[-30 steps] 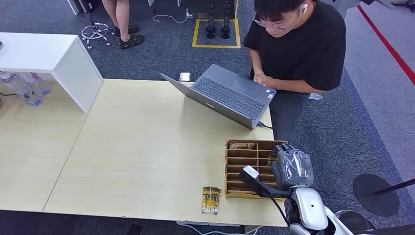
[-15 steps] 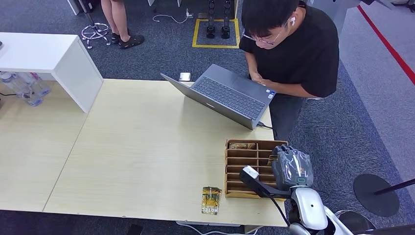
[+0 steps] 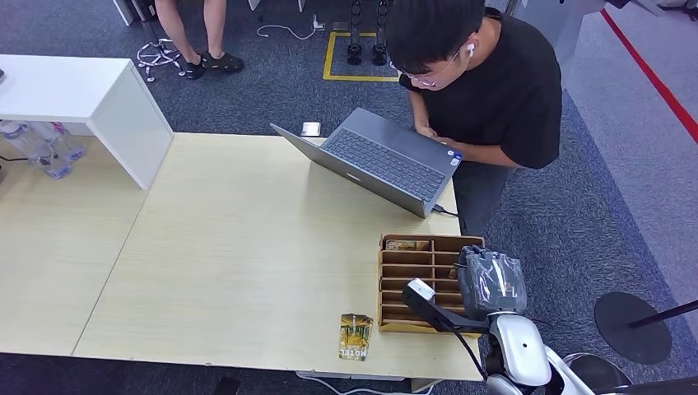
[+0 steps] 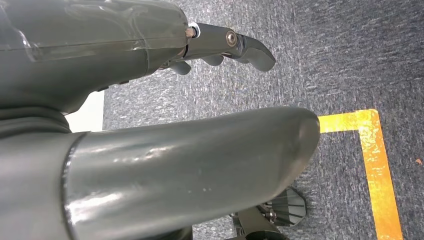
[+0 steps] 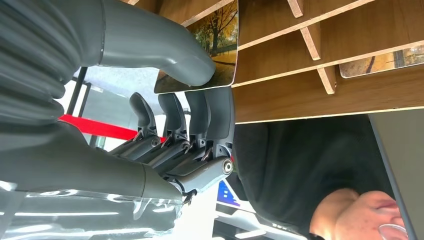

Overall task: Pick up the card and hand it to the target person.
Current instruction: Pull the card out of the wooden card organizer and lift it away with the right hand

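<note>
My right hand (image 3: pixel 491 282) is at the right end of the wooden slotted card holder (image 3: pixel 383 284) near the table's front right corner. In the right wrist view, the thumb and fingers (image 5: pixel 200 107) pinch the edge of a card (image 5: pixel 220 45) printed with autumn trees, which sticks out of a slot. A second card (image 5: pixel 385 62) sits in the holder's far row. Another yellow card (image 3: pixel 355 336) lies flat on the table left of the holder. The person (image 3: pixel 486 90) in a black shirt stands behind the table. My left hand (image 4: pixel 150 160) hangs over carpet, holding nothing.
An open grey laptop (image 3: pixel 383 160) stands between the holder and the person. A white cabinet (image 3: pixel 90 103) and water bottles (image 3: pixel 41 148) are at the far left. Another person's legs (image 3: pixel 193 33) are at the back. A round floor stand base (image 3: pixel 634 325) is to the right.
The person in black has leaned further left over the laptop. The legs at the back have stayed in about the same place. My right hand has stayed at the holder.
</note>
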{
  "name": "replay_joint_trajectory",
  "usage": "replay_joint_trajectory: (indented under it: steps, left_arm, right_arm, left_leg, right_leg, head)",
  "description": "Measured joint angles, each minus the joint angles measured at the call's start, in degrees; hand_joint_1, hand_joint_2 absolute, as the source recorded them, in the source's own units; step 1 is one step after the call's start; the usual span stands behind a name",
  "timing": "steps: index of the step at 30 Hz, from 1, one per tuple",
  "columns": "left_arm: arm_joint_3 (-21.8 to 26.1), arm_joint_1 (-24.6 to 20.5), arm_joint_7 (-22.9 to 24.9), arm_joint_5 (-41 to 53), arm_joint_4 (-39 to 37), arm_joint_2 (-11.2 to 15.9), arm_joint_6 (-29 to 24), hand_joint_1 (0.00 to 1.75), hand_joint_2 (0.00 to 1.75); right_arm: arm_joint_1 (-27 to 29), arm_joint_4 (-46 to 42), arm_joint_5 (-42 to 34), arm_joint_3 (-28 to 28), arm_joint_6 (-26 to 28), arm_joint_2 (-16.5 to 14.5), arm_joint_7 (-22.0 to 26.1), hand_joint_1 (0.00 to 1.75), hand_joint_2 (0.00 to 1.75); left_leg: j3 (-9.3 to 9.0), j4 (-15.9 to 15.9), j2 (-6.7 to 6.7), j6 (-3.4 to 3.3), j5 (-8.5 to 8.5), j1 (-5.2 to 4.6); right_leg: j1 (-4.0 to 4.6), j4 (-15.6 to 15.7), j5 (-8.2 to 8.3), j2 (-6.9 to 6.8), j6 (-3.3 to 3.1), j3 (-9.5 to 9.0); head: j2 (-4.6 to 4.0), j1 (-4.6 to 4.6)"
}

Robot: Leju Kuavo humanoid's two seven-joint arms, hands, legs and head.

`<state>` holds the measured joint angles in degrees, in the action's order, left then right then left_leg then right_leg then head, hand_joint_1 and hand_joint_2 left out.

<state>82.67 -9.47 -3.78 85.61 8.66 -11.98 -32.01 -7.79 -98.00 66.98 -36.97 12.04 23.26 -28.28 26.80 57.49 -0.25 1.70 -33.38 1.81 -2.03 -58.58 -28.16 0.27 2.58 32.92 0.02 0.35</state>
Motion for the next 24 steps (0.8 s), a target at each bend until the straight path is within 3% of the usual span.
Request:
replay_joint_trajectory:
  steps: [12, 24]
  left_arm:
    - [0.0, 0.0, -0.2, 0.0, 0.0, 0.0, 0.0, 0.00, 0.00]
    - [0.0, 0.0, -0.6, -0.2, 0.0, 0.0, -0.2, 0.00, 0.00]
  right_arm:
    - [-0.2, 0.0, 0.3, -0.1, -1.0, 0.0, 0.0, 1.47, 1.75]
    - [-1.8, -6.8, -0.4, 0.1, -11.2, 2.9, -1.8, 1.64, 1.75]
  left_leg:
    - [-0.01, 0.0, 0.00, 0.00, 0.00, 0.00]
    - [-0.09, 0.0, -0.01, 0.00, 0.00, 0.00]
  right_leg:
    - [0.00, 0.0, 0.00, 0.00, 0.00, -0.01]
    - [0.00, 0.0, 0.03, 0.00, 0.03, -0.02]
  head:
    - [0.00, -0.01]
    - [0.00, -0.01]
